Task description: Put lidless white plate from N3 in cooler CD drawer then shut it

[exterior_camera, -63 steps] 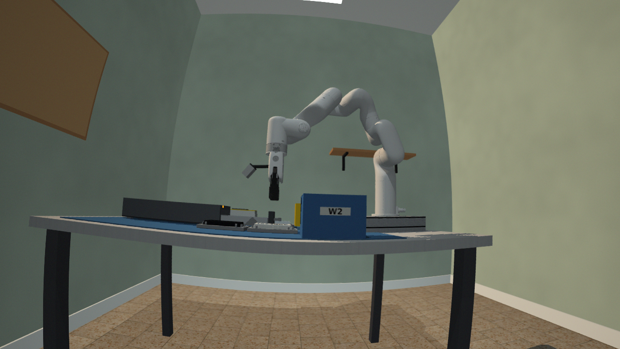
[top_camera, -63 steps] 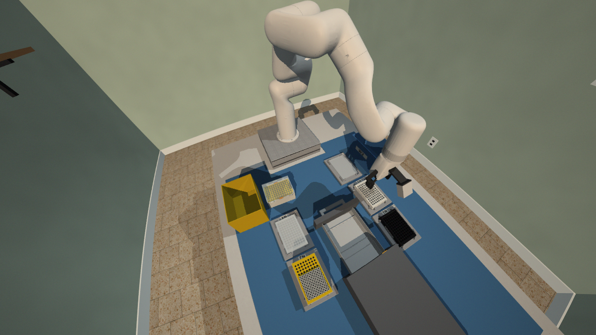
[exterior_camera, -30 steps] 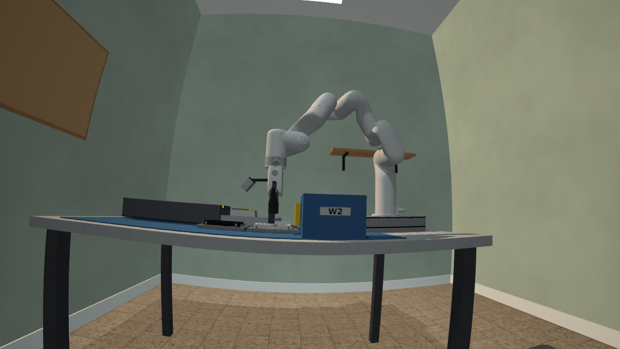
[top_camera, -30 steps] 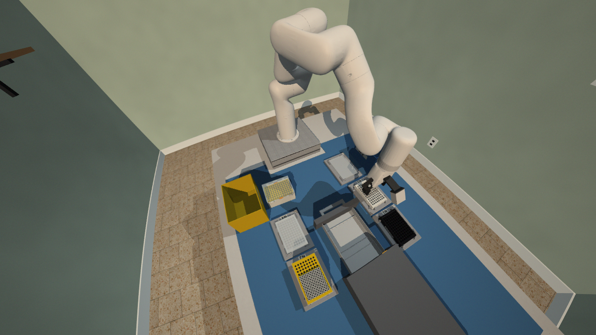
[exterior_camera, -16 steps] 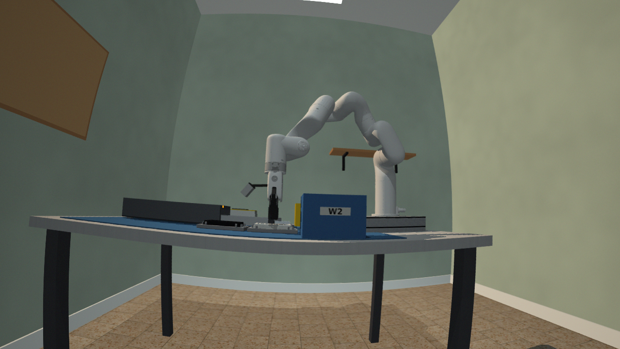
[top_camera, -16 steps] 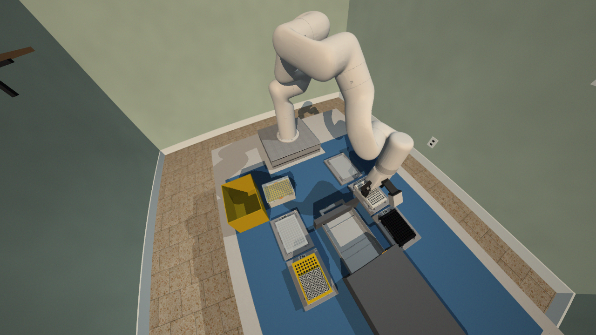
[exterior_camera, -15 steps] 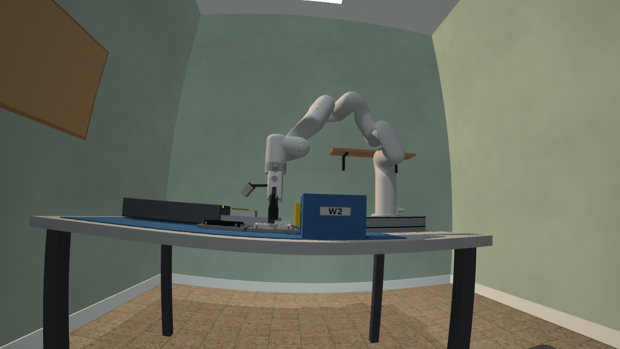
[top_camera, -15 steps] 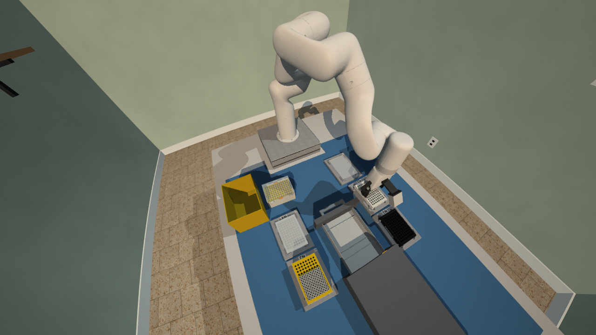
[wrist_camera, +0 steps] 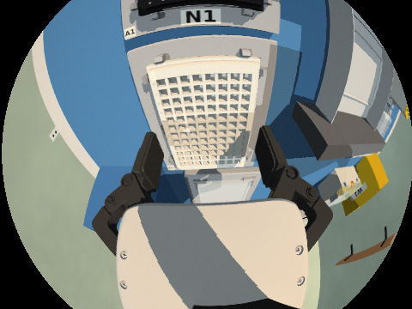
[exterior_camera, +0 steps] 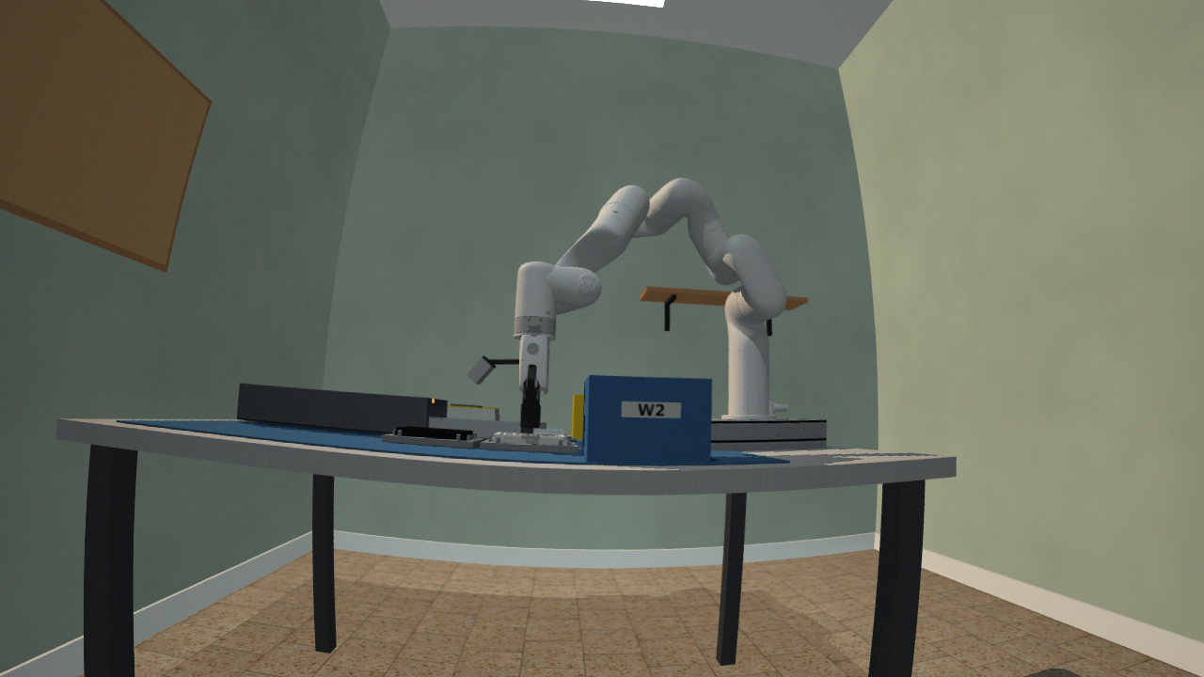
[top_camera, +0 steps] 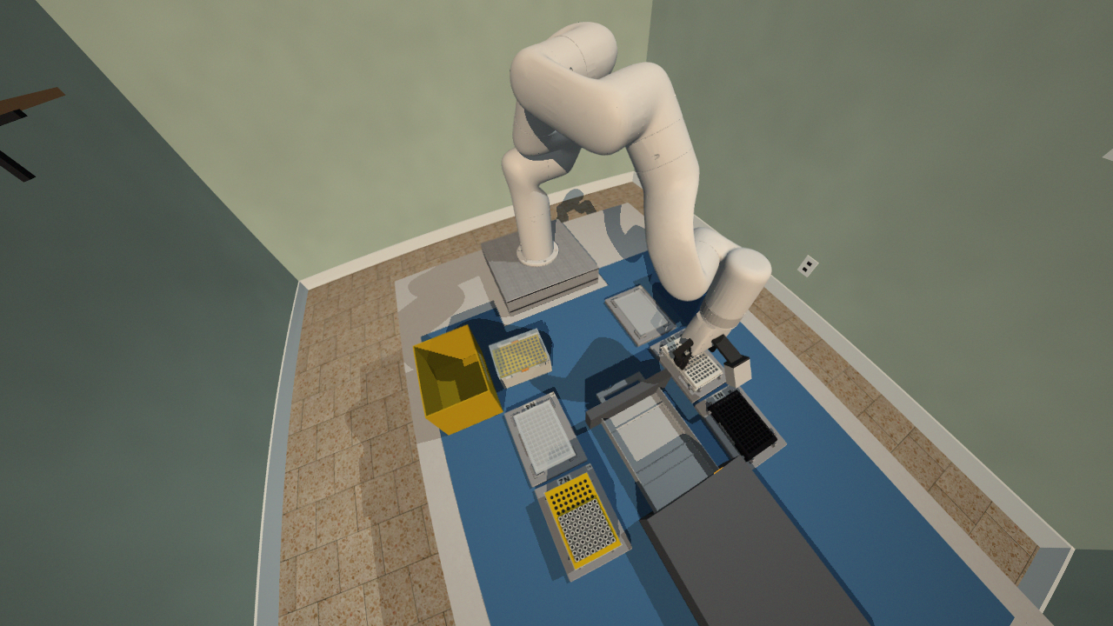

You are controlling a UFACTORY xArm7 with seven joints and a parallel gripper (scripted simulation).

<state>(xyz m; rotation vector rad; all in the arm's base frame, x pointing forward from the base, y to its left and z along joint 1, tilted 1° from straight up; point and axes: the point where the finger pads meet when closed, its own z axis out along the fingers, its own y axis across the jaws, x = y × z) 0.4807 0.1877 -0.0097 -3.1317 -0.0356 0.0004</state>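
Observation:
The white well plate [top_camera: 697,369] lies without a lid in its grey nest, seen close in the wrist view [wrist_camera: 202,117]. My gripper [wrist_camera: 208,140] is open and low over it, one finger at each long side of the plate's near end, holding nothing. It also shows in the top view [top_camera: 683,354] and the exterior view [exterior_camera: 530,417]. The cooler's drawer [top_camera: 653,439] stands open, with its bar handle [top_camera: 623,393] toward the arm's base. The dark cooler housing [top_camera: 747,544] lies behind it. Its lamp [exterior_camera: 433,401] glows amber.
A black plate [top_camera: 741,424] sits in nest N1 just beyond the white one. A lidded plate [top_camera: 639,313] lies nearer the base. The tip box [top_camera: 519,356], yellow bin [top_camera: 453,379], another white plate [top_camera: 543,432] and a yellow rack [top_camera: 583,520] are left of the drawer. The blue bin W2 [exterior_camera: 648,418] stands close by.

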